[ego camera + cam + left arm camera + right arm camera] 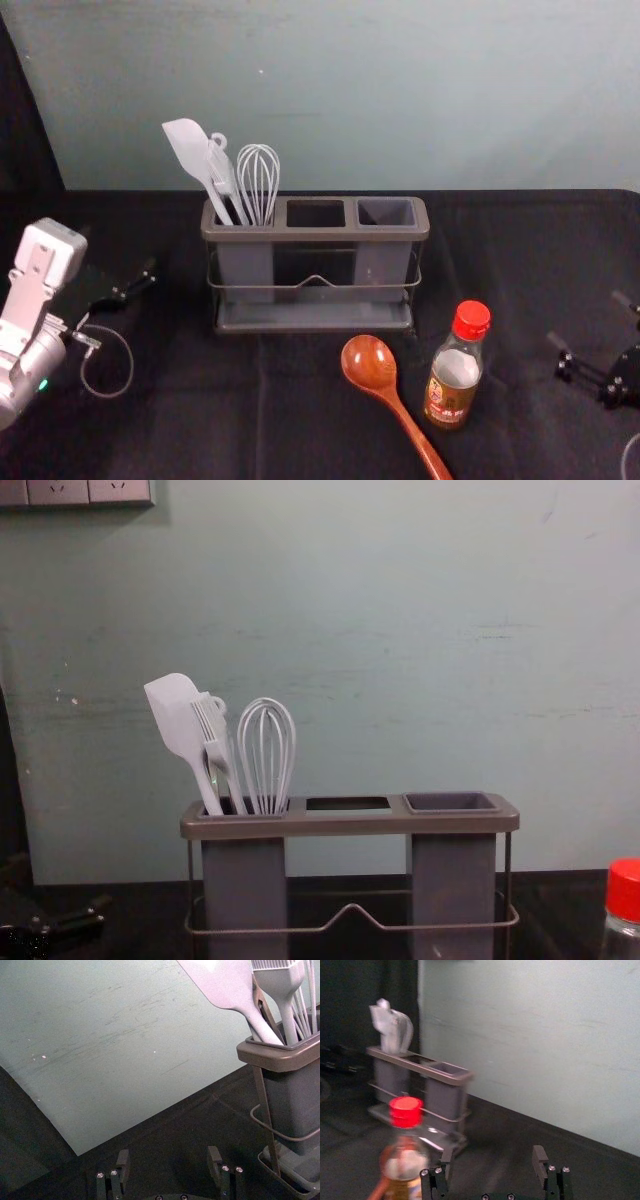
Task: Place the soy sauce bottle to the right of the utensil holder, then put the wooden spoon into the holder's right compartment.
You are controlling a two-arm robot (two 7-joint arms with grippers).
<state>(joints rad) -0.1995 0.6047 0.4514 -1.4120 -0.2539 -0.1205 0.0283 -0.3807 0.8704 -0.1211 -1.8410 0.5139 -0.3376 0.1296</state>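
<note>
In the head view, the holder is a long, rounded plastic frame over thin bent wire, with deep grey boxes beneath its end openings and a shallow tray at its base. A flat-bladed spatula, a brush and a looped wire whisk lean in its left compartment. The spoon, glossy grained wood with an oval bowl, lies on the matte black cloth at the holder's five o'clock, handle running toward five. The bottle, clear glass with brown sauce, a paper label and a ridged red cap, stands upright at the holder's four o'clock, just beside the spoon. The left gripper is at nine o'clock from the holder, the right gripper between three and four. In the left wrist view, the left gripper has its blocky black fingers spread, with nothing pinched; the holder's rounded corner is near. In the right wrist view, the right gripper is likewise spread and ungripping, the bottle outside its fingers, the spoon partly behind the glass. In the chest view, the smooth cap shows at four o'clock, the dark left gripper at eight, before the scuffed wall.
</note>
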